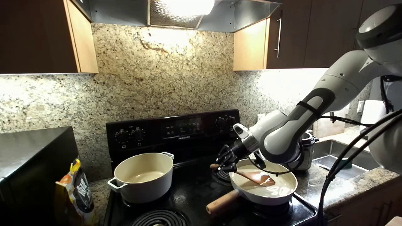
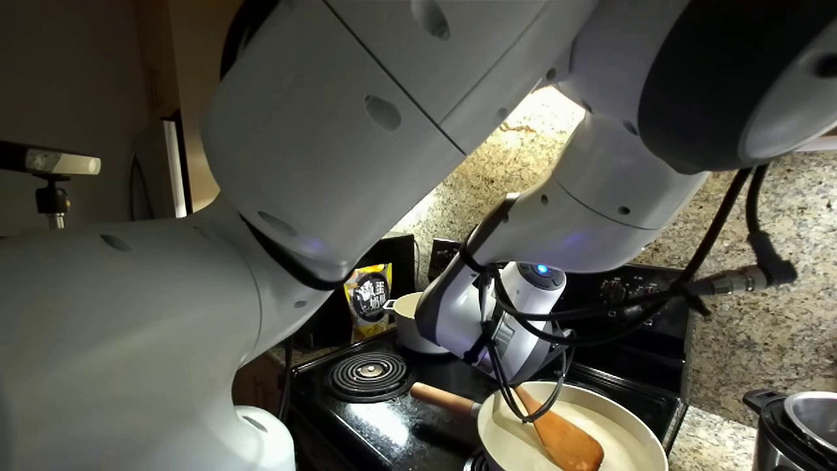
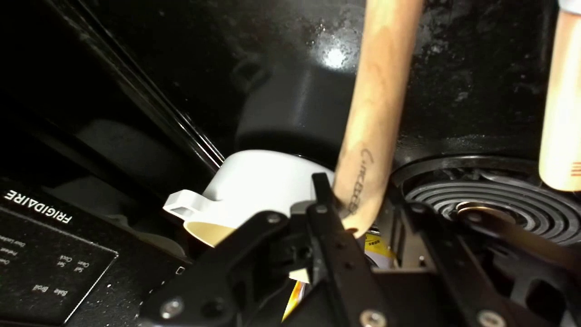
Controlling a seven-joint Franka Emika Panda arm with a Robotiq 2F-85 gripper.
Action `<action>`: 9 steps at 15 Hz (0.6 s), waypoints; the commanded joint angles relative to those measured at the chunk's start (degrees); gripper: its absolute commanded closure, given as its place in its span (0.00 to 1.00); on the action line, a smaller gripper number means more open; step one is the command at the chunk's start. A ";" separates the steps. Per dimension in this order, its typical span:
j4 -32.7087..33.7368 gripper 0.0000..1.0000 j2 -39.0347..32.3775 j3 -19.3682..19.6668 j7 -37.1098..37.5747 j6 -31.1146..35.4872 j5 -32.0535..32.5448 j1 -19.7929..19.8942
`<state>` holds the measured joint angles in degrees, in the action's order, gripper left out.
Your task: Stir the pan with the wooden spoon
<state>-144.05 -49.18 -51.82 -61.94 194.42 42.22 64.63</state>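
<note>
The wooden spoon (image 1: 259,178) is reddish-brown and leans into the pan (image 1: 270,201). Its broad end is inside the pan in both exterior views (image 2: 567,441). The pan (image 2: 513,451) sits on a burner, and its thick pale handle (image 1: 222,201) points away from the sink. My gripper (image 1: 224,164) is beside the pan's rim, above the stove. In the wrist view the spoon's handle (image 3: 383,86) lies between the fingers of my gripper (image 3: 361,195), which are shut on it near its end. The pan's handle (image 3: 563,109) shows at the edge there; the spoon's broad end is out of that view.
A cream two-handled pot (image 1: 147,186) stands on the stove's far side. A yellow and black bag (image 1: 82,191) stands beyond it. A steel pot (image 1: 305,155) is behind the pan near the sink (image 1: 345,169). Black cables (image 2: 510,366) hang over the pan.
</note>
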 commanded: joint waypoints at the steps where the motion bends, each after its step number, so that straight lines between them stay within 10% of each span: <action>1: 2.21 0.88 -0.32 -3.58 -2.15 -6.69 4.09 3.38; 9: 10.90 0.88 -6.25 -13.61 -7.56 -27.67 4.39 4.67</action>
<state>-135.51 -51.17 -62.19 -65.23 173.23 47.39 68.54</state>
